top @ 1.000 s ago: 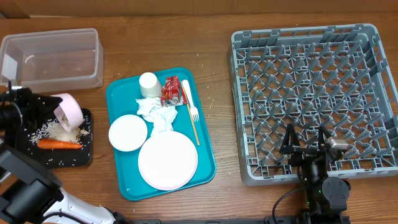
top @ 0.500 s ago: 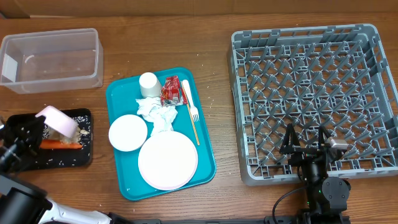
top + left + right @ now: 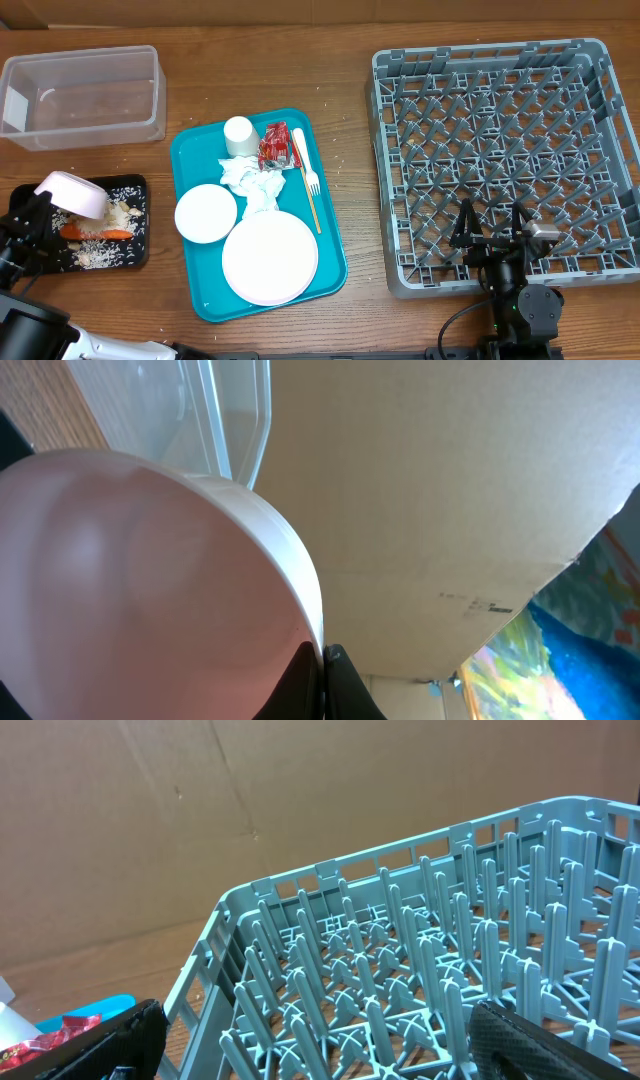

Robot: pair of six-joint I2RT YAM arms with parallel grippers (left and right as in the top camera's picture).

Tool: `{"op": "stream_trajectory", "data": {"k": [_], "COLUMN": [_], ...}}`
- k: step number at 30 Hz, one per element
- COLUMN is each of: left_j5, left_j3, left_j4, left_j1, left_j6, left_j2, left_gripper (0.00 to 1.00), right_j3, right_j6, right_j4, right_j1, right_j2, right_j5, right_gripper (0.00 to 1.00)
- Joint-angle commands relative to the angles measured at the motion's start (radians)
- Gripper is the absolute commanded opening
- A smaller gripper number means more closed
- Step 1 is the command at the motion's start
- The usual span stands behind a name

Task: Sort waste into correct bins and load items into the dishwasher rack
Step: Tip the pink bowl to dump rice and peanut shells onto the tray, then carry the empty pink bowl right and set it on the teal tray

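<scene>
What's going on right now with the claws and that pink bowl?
Left claw shut on pink bowl, tipped above black tray. Tray holds carrot and rice. Right claw open at rack near edge. No obstruction seen.

Grey-blue dishwasher rack [image 3: 300, 878] (upright pegs [image 3: 487, 945])

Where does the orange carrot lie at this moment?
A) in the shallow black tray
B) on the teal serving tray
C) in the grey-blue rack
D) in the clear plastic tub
A: the overhead view shows the carrot lying in the black tray, beside the rice scraps.
</scene>
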Motion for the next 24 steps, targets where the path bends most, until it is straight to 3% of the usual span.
{"op": "stream_trajectory", "data": {"k": [1, 8, 14, 21, 24], "left_j5": [0.042, 0.019, -0.075, -0.396, -0.666], "left_j3": [-0.006, 0.001, 0.051, 0.157, 0.196], "left_j4": [0.007, 0.001, -0.04, -0.065, -0.037], "left_j1": [-0.003, -0.056, -0.188, -0.432, -0.619], "left_j6": [0.003, 0.034, 0.073, 0.068, 0.05], "left_j2": [-0.025, -0.029, -0.092, -0.276, -0.35], "left_gripper": [0.04, 0.04, 0.04, 0.04, 0.04], "right_j3": [-0.01, -0.01, -0.011, -0.01, -0.01], "right_j6": [-0.006, -0.006, -0.006, -0.006, -0.006], "right_j4": [0.008, 0.008, 0.008, 0.008, 0.008], "right_j1": [0.005, 0.005, 0.005, 0.005, 0.005], "right_j2": [-0.011, -0.011, -0.011, -0.011, -0.011], "right_j5": [-0.005, -0.005, -0.005, -0.005, -0.005], "right_gripper": [1.0, 1.0, 1.0, 1.0, 1.0]}}
